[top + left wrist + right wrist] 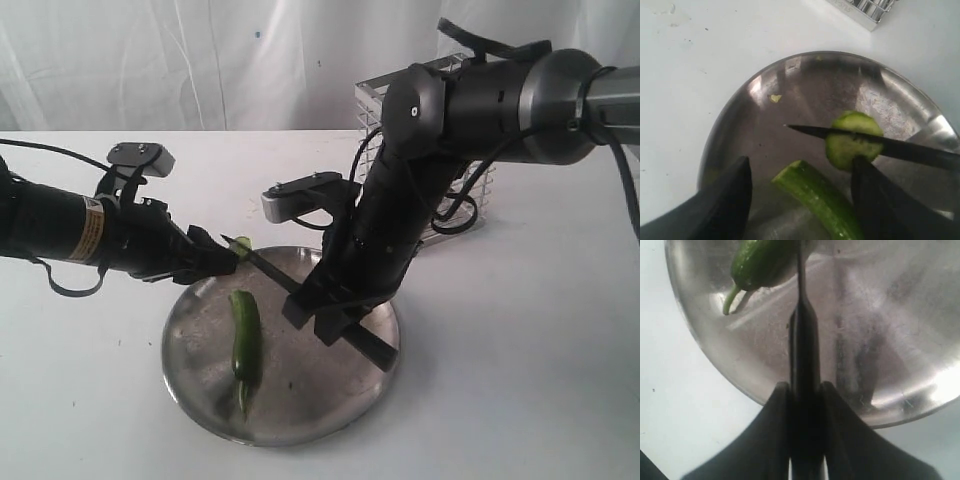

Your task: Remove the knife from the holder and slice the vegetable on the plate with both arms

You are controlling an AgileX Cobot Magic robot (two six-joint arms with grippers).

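The green chili [244,338] lies on the steel plate [330,405], its flat cut end pointing at my left gripper [228,258]. In the left wrist view that gripper [800,162] is open, fingers [725,200] wide apart, and the chili's cut end [812,192] lies below the gap. My right gripper [320,315] is shut on the knife's black handle [805,355]. The knife [290,283] stretches across the plate above the chili. A round green slice [852,142] sticks to the blade [910,150] close to one left finger. The chili's stem end [760,260] shows past the blade.
The chrome wire holder [465,200] stands behind the right arm at the back right, its corner [865,10] also in the left wrist view. A tiny green scrap [775,98] lies on the plate. White tabletop [520,380] surrounds the plate.
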